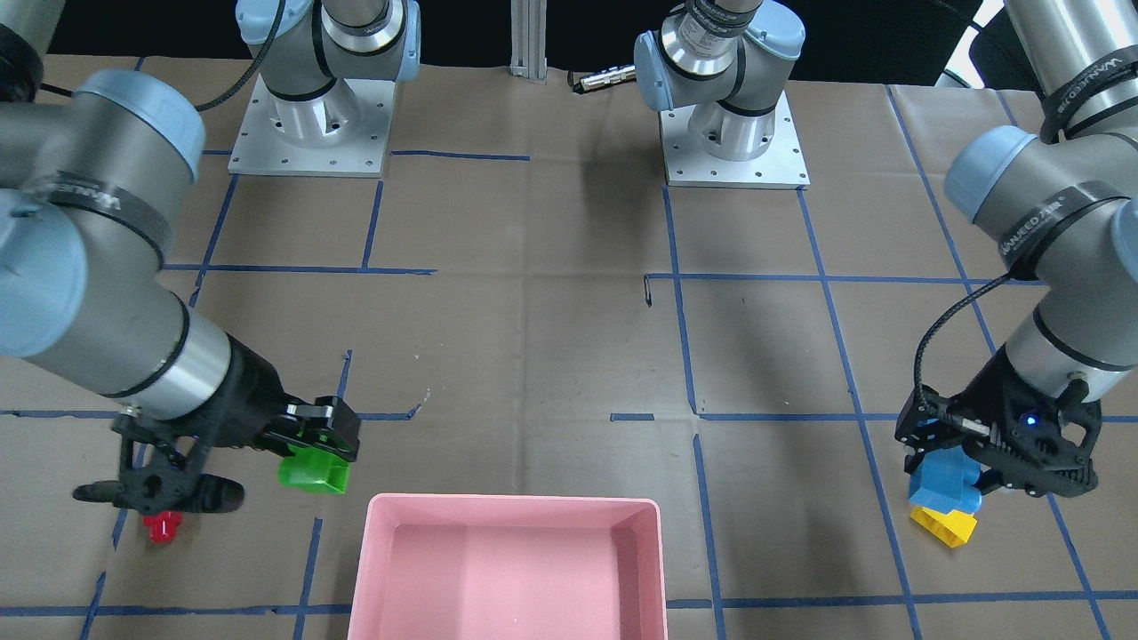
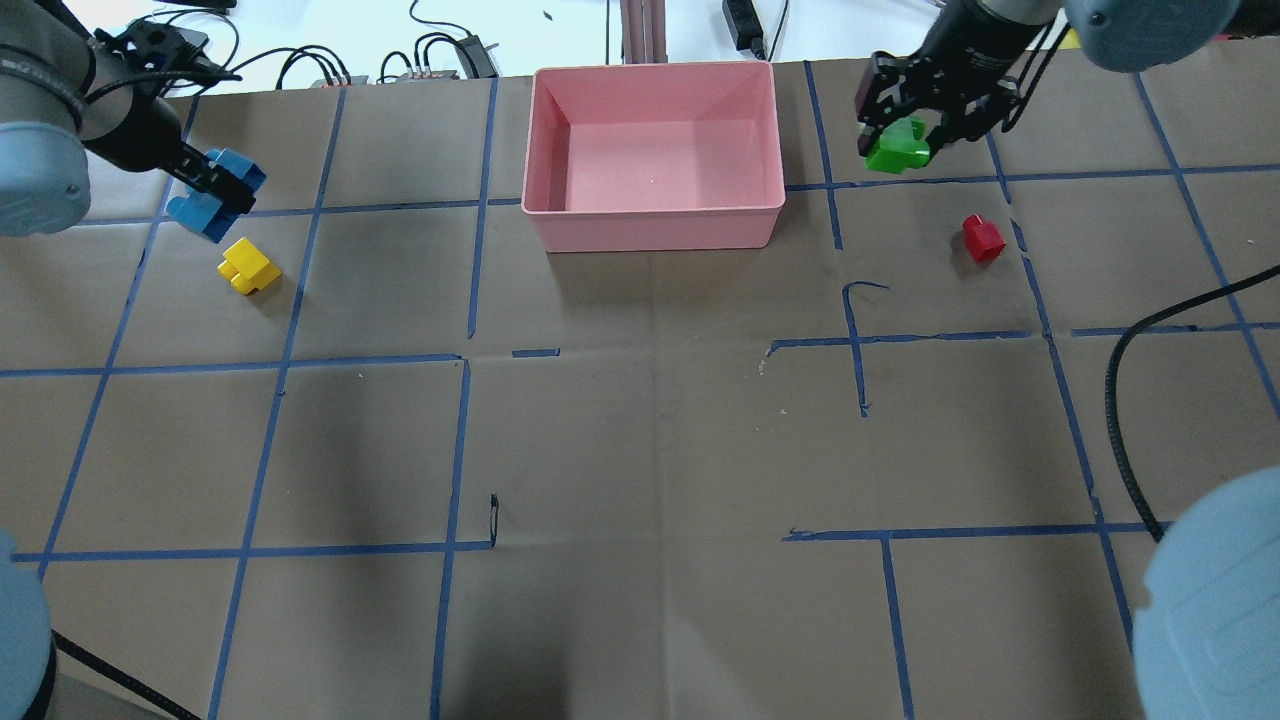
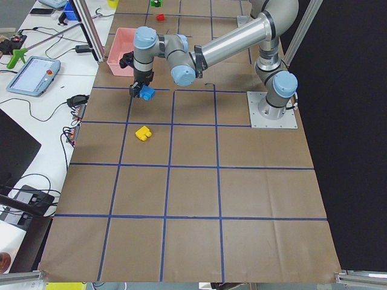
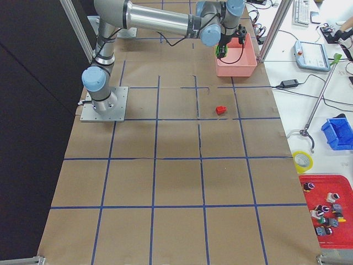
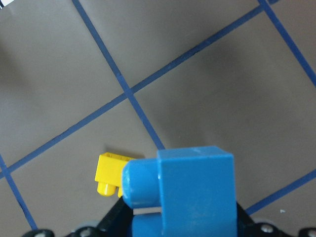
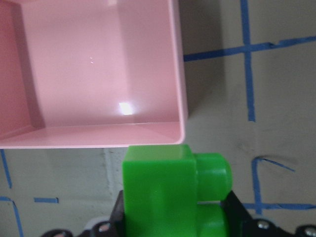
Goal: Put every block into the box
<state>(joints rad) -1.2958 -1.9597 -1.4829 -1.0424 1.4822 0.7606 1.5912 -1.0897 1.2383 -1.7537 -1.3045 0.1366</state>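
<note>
Left fingers (image 2: 212,183) are clamped on the blue block (image 5: 195,192), which hangs a bit above the tabletop (image 2: 650,450). The yellow block (image 2: 248,266) lies just beside and below it, not touching. Right fingers (image 1: 329,431) are closed on the green block (image 1: 311,471), also off the surface, just outside the rim of the pink box (image 2: 655,215) on its right-arm side. The red block (image 2: 983,238) lies loose on the tabletop near that arm.

Both arms are stretched out long from their bases with the wrists tipped downward, one on each side of the box.

The surface is brown paper with a blue tape grid. There are cables and a white bench past the far edge.
</note>
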